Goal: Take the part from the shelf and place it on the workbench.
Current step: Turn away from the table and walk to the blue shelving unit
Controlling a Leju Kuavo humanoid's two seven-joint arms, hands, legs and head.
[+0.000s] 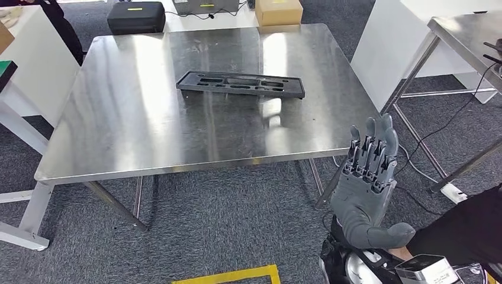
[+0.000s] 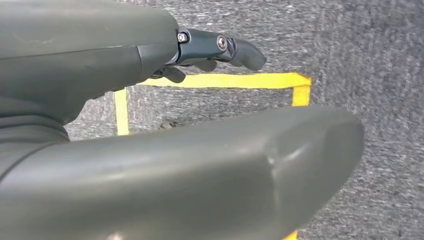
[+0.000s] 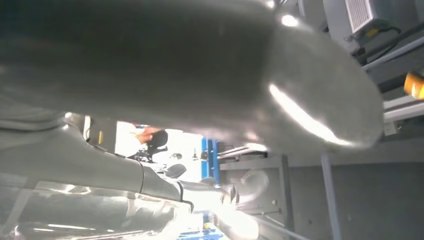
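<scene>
The black case [image 1: 136,16] and cardboard box [image 1: 278,10] beyond the workbench [image 1: 118,124] are cut by the head view's top edge. The right hand [image 1: 370,183] loses its wrist at the bottom edge. In the right wrist view its blurred thumb [image 3: 200,65] hides most of the room; the left thumb [image 2: 190,175] covers part of the yellow floor tape [image 2: 220,80]

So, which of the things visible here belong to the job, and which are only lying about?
Belong to the job:
- dark grey part, lying flat on the workbench
- steel workbench
- right hand, raised, fingers straight, holding nothing
- left hand, hanging above the floor

Only lying about:
- black case
- cardboard box
- yellow floor tape
- second steel table
</scene>
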